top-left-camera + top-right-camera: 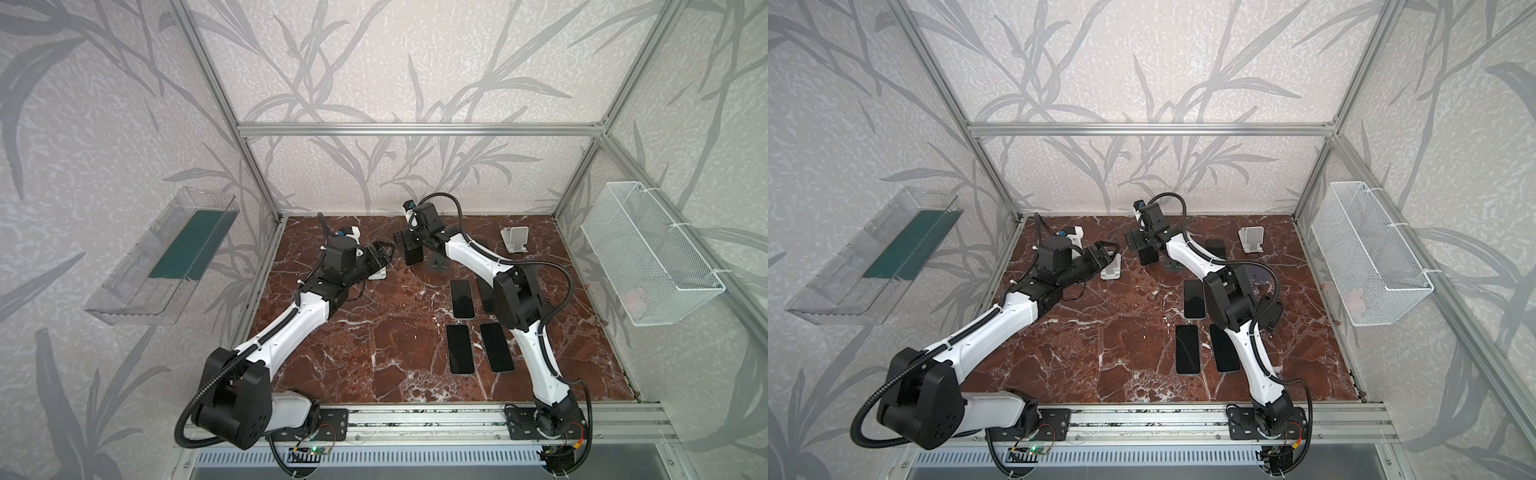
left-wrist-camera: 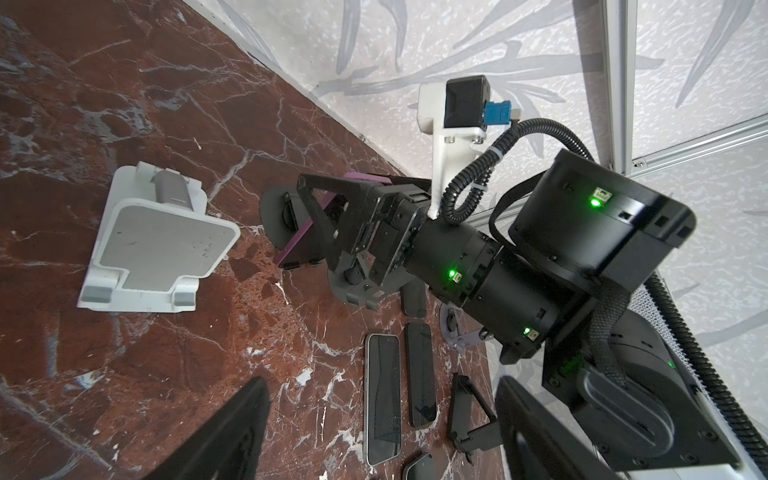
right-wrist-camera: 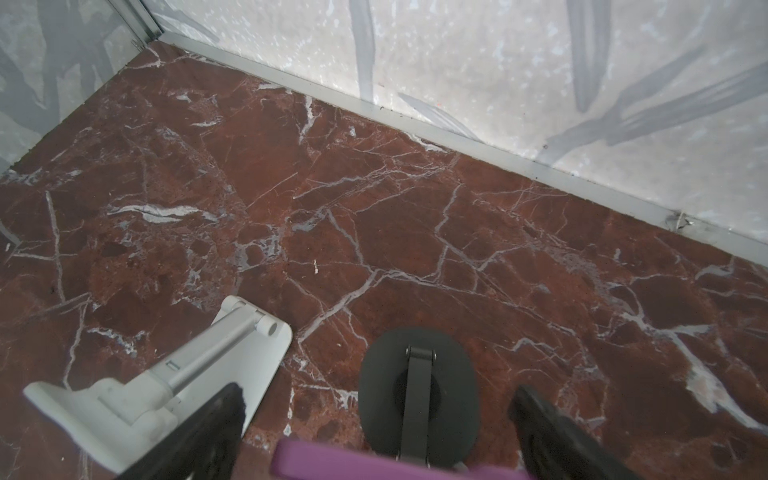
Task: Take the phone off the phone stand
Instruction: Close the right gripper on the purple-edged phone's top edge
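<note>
Presently the phone [image 3: 374, 463], purple-cased, leans on the dark stand [image 3: 417, 374] near the middle of the surface's back edge. The right gripper [image 3: 378, 395] straddles it, jaws spread, and a gap shows on one side in the right wrist view; no clamp that I can see. The left gripper [image 1: 384, 255] hovers spread and empty just beside the white stand [image 2: 162, 245], towards the back left corner. Risks, as I judge them: if the jaws shut off-centre, one pad meets the case first and shoves the phone sideways, and the stand looks light enough to skid or tip on the marble surface [image 1: 374, 353]. If the lift goes along the lean instead of up and clear of the cradle, the lower edge may catch and drag the stand along. A smooth case pinched near one end could swivel or slip. The two grippers sit near each other, so a wide swing invites a knock, or a bump on the white stand. Hard to make out: the cradle and its lip are hidden behind phone and gripper in every view. In both top views the right wrist covers most of the phone. Of the flat phones [image 1: 462, 299] towards the right edge, one lies partly under the right arm.
</note>
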Controlling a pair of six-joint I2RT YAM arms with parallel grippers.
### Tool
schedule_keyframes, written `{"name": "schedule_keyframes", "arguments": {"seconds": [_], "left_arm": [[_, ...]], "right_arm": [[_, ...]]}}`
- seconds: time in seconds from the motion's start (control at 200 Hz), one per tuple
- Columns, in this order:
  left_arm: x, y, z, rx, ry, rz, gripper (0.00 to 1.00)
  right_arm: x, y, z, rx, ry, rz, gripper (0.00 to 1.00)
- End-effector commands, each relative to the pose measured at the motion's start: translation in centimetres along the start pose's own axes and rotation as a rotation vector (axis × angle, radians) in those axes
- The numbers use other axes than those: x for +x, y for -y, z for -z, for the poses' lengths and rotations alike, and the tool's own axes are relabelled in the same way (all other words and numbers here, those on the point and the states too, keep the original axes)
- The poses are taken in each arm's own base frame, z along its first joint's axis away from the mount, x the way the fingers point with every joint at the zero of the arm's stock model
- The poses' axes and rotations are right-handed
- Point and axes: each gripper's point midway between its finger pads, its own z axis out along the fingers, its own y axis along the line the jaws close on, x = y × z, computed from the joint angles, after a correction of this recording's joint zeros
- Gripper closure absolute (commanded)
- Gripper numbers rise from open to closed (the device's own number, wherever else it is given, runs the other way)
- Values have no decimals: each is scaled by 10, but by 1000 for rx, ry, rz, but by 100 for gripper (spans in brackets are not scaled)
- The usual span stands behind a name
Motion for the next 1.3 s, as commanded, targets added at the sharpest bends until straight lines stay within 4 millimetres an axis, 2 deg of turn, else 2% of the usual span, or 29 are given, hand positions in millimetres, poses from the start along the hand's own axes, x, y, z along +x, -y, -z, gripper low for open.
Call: {"name": "schedule_keyframes", "arguments": {"seconds": [0.0, 0.19, 0.295, 0.565, 0.765, 0.935, 1.205, 1.295], "left_arm": [[-10, 14, 1, 33, 14, -10, 14], [-10, 19, 3, 51, 11, 0, 14], [-10, 20, 3, 57, 10, 2, 15], [-11, 21, 4, 58, 13, -2, 15], [-14, 28, 11, 76, 29, -7, 15], [-18, 33, 17, 87, 48, -16, 15], [-25, 34, 27, 73, 89, -49, 15], [-27, 34, 29, 64, 101, -56, 15]], "right_arm": [[4, 4, -2, 4, -25, -38, 8], [9, 2, 1, 11, -4, -106, 20], [8, -6, 4, 17, 9, -111, 25], [-1, -9, 20, 98, 46, -130, 30], [-15, -16, 41, 111, 79, -139, 30], [-33, -27, 70, 103, 121, -127, 30], [-39, -44, 100, 111, 139, -92, 30], [-43, -55, 116, 112, 154, -72, 31]]}}
